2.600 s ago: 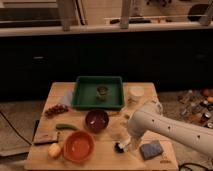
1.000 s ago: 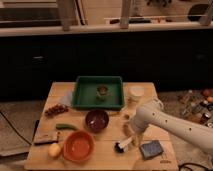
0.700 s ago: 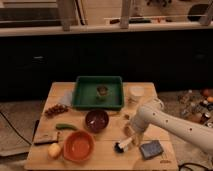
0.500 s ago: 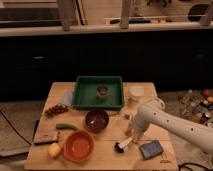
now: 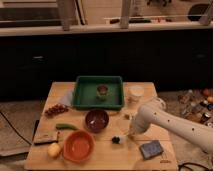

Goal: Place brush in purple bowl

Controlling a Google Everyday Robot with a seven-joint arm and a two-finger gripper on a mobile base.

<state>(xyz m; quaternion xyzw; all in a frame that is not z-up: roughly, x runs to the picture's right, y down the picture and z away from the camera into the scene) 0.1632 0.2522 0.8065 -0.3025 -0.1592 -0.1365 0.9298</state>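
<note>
The white arm (image 5: 172,126) reaches in from the right, rises to a rounded bend, then drops steeply. At its tip the pincer (image 5: 131,134) points down, low over the front right of the table (image 5: 60,92).

A wooden counter (image 5: 61,94) stands before a row of dark cabinets (image 5: 100,55). At its far middle sits a green tray (image 5: 79,95) holding one small brownish container (image 5: 102,91). Just right of the tray is a white cup (image 5: 136,92). At the left edge lies a cluster of reddish grapes (image 5: 56,109), and nearer, a slim green vegetable (image 5: 66,127). An orange bowl (image 5: 78,146) sits at the near left, a yellow fruit (image 5: 54,149) touching its left side, a dark flat block (image 5: 46,137) just beyond the fruit. A blue-grey sponge (image 5: 151,149) lies near right. The pincer (image 5: 131,134) is low over the counter, just left of the sponge. Assorted clutter (image 5: 197,102) sits on the floor at the right.
</note>
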